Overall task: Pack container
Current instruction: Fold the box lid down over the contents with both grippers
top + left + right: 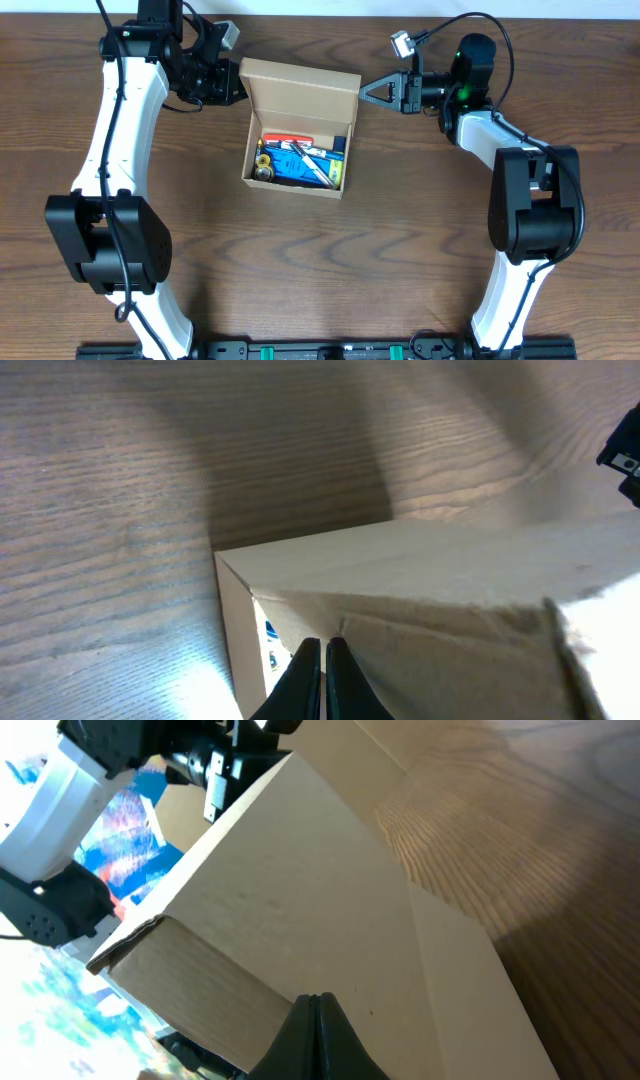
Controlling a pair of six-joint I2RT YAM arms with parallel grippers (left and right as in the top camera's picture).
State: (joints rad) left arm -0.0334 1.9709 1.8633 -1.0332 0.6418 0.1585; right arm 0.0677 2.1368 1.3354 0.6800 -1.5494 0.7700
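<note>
Both end effectors are clenched, fingertips together: the left end effector (233,88) sits at the upper-left corner of the container (300,85), the right end effector (364,92) at its upper-right corner, top centre of the overhead frame. Its lid stands open over the packed contents (298,160). Uneven pushing could skid the light box or crumple the lid. The tabletop (300,260) is dark, smooth wood grain; a blurred, colourful background shows beyond it.

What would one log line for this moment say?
cardboard box: open, filled | left gripper: shut, at lid | right gripper: shut, at lid
</note>
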